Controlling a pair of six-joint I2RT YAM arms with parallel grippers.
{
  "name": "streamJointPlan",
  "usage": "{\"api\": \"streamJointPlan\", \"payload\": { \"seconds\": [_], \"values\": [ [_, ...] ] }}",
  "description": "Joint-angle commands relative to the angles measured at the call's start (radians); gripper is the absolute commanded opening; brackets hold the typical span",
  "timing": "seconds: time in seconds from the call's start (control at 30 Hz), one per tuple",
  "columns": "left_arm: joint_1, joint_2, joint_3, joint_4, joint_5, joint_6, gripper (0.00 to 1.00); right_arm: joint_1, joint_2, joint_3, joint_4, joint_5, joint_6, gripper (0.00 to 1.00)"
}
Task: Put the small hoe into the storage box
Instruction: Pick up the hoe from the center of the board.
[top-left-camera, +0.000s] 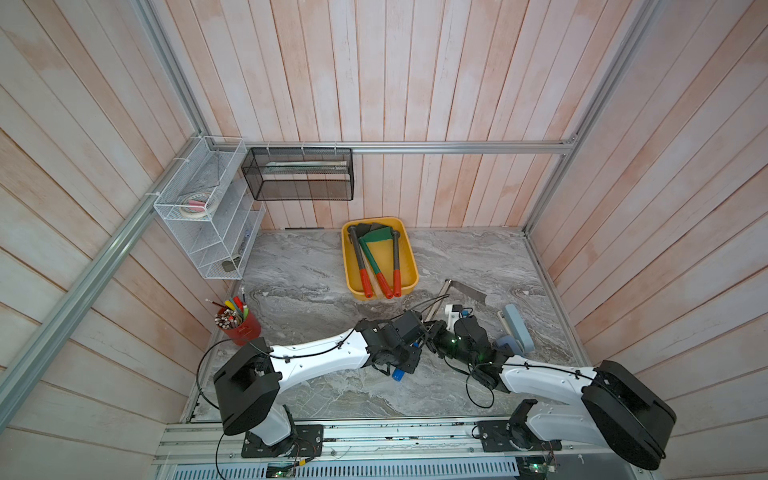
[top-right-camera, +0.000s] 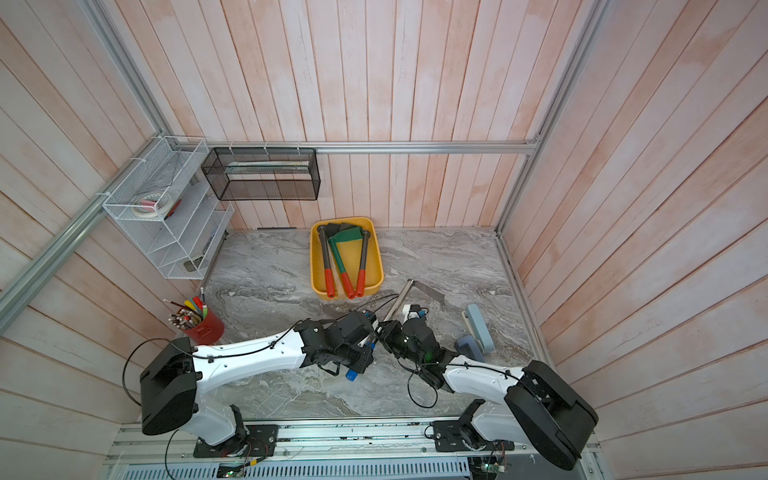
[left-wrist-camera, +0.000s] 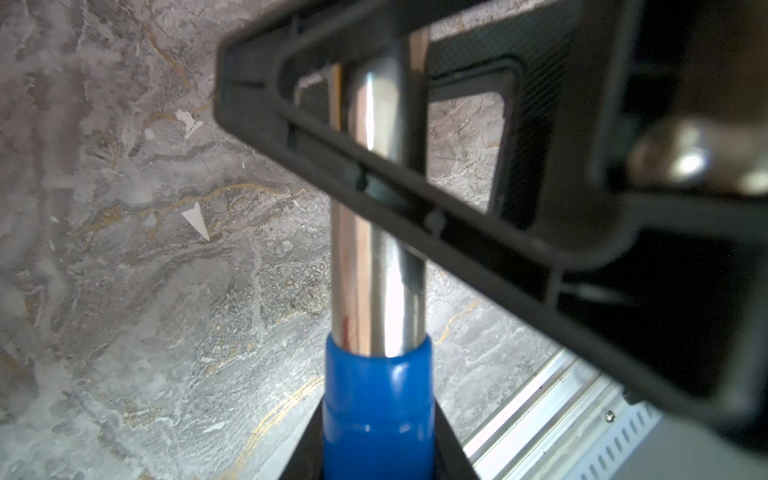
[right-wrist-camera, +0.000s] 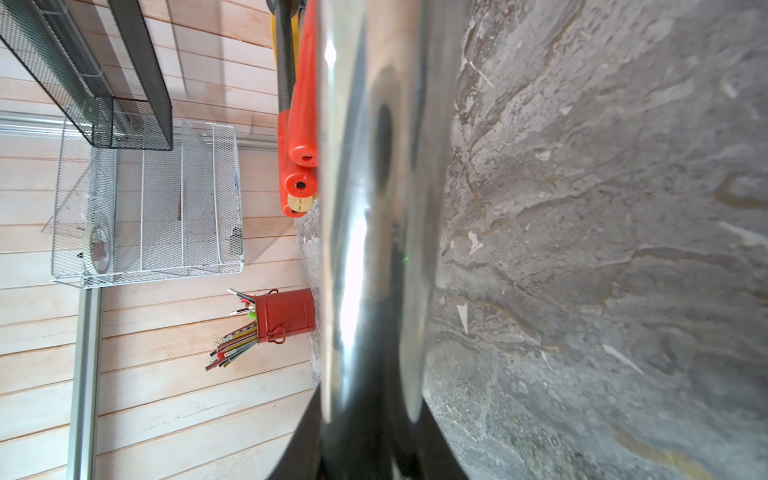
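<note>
left pincer (left-wrist-camera: 378, 449), right pincer (right-wrist-camera: 370, 449) clamp small hoe (top-left-camera: 436, 300) near storage box (top-left-camera: 379, 255) rim

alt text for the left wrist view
The small hoe, shiny metal with a blue grip, fills the centre, its grip in the left hand. A black finger of the right hand crosses its shaft over a marbled table.

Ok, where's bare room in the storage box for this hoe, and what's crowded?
In the storage box, the widest bare strip for the silver hoe lies between the shaft of the green hoe and the right dark-shafted hoe; its left side and far end are crowded. Outside, the marble table is bare from the red pencil cup to the box.
</note>
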Motion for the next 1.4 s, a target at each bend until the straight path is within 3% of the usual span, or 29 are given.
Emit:
{"api": "streamJointPlan", "payload": {
  "seconds": [0.0,0.57,0.93,1.07,1.37],
  "values": [
    [-0.013,-0.073,0.010,0.076,0.010,0.052,0.00,0.004,-0.009,0.017,0.011,0.022,-0.056,0.30],
    [-0.016,-0.146,-0.010,0.109,-0.051,0.073,0.00,0.003,-0.067,0.015,-0.035,0.041,-0.098,0.42],
    [-0.009,-0.167,0.000,0.088,-0.108,0.093,0.00,0.003,-0.128,0.031,-0.075,0.041,-0.176,0.59],
    [0.008,-0.176,0.007,0.065,-0.119,0.112,0.00,0.002,-0.173,0.039,-0.103,0.047,-0.221,0.65],
    [0.087,-0.191,0.047,-0.002,-0.110,0.133,0.00,0.002,-0.305,0.051,-0.176,0.073,-0.336,0.68]
  ]
}}
